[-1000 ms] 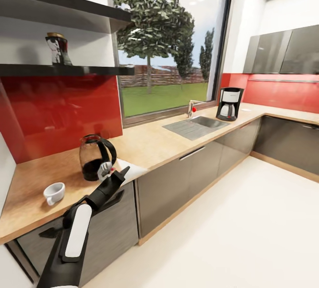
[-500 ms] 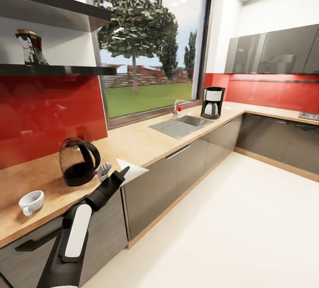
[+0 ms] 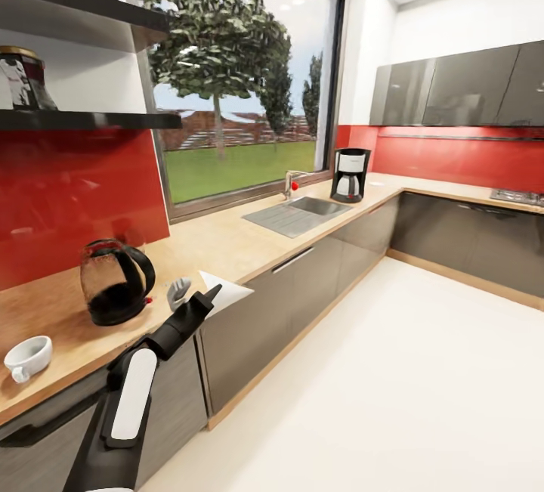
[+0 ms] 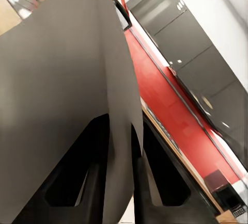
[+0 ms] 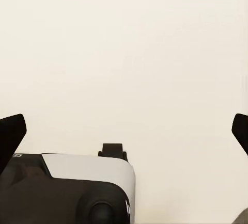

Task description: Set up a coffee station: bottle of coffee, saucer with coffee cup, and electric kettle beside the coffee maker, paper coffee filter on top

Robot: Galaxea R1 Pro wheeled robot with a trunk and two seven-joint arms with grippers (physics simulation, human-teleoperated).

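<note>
White filter: paper coffee filter point(image 3: 224, 292) clenched in left gripper point(image 3: 198, 297), over the countertop point(image 3: 242, 239) front edge.
Right gripper point(image 5: 124, 131): fingers spread, released.
Coffee maker point(image 3: 350, 174): far corner.

No text, brand, number or sign can be read in any view. The bottle of coffee point(image 3: 23, 82) on the shelf point(image 3: 91, 120) carries a pale label, but it is too blurred to make out. The coffee maker point(image 3: 350, 174) on the worktop point(image 3: 227, 239) has a light front panel with no legible marking.
</note>
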